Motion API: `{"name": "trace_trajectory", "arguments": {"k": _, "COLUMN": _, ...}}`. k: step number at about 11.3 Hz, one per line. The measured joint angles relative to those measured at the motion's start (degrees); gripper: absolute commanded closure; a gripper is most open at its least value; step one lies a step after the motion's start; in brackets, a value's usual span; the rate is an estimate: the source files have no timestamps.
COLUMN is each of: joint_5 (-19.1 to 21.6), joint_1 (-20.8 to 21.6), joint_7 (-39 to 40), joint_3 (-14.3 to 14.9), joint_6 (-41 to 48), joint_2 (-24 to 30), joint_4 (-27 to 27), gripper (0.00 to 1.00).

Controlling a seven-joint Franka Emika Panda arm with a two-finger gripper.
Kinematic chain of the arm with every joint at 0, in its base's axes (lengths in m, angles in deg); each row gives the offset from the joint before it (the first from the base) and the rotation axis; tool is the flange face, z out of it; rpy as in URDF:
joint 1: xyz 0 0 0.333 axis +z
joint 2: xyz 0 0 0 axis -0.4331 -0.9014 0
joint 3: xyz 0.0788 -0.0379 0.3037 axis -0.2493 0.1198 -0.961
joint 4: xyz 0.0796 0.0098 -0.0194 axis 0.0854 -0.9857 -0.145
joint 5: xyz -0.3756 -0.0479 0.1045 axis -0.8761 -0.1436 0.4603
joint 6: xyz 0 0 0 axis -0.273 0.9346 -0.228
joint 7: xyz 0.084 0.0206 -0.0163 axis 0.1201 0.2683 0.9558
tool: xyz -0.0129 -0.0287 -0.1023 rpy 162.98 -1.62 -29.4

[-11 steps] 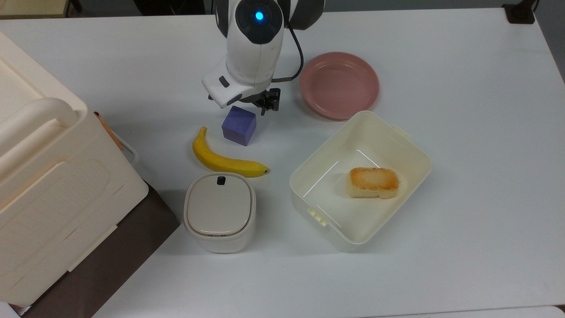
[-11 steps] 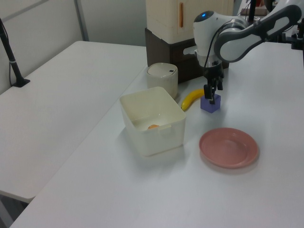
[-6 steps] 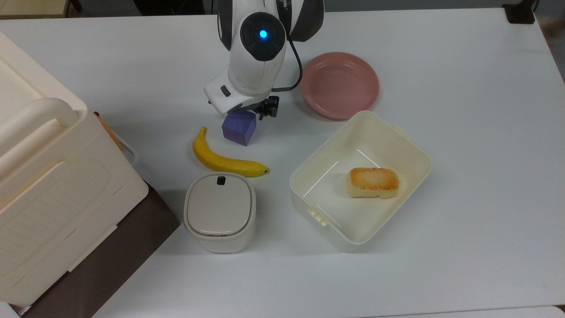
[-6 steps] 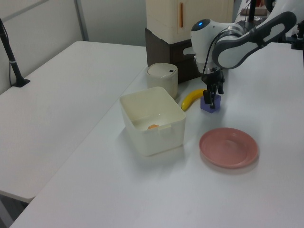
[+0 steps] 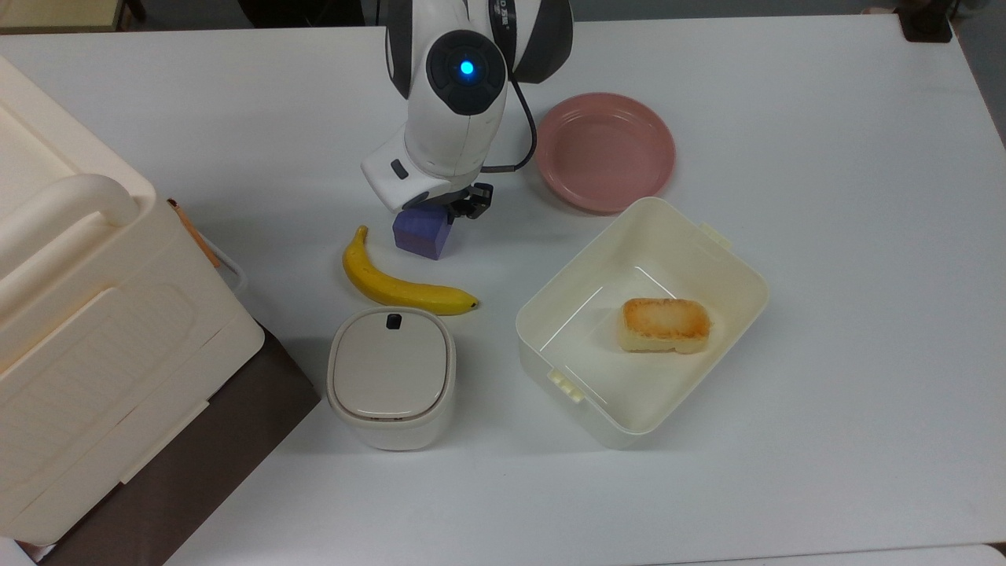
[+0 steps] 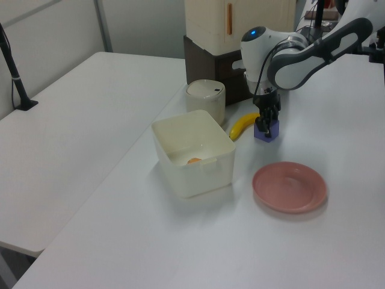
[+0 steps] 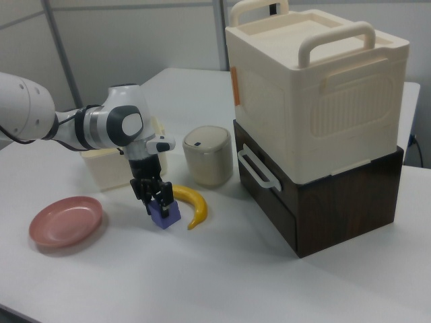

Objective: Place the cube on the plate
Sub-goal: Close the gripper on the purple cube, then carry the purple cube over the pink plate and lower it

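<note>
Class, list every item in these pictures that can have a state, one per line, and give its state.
tool: lowered around the cube, fingers on either side.
cube: on the table, not on the plate.
plate: empty, upright.
open tub: lidless, holding the toasted block.
banana: lying flat on the table, unpeeled.
small lidded bin: lid closed.
large cream box: closed, stacked on the dark drawer unit.

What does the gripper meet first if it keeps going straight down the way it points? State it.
The cube. The gripper points down with its fingers already at the cube's sides. Going further, the palm would likely meet the cube's top, or the fingertips the table; depth is unclear.
</note>
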Motion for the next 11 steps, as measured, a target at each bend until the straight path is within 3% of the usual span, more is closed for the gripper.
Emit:
{"name": "trace_trajectory", "arguments": {"k": 7, "joint_5": 0.0, "joint_1": 2.0, "joint_7": 0.0, "joint_3": -1.0, "joint_6": 1.9, "joint_2": 3.1, "joint_4": 1.3, "gripper": 0.79}}
{"name": "trace_trajectory", "arguments": {"k": 11, "joint_5": 0.0, "joint_1": 3.2, "joint_7": -0.2, "joint_3": -9.2, "joint_6": 12.0, "joint_2": 6.0, "joint_4": 1.3, "gripper": 0.81}}
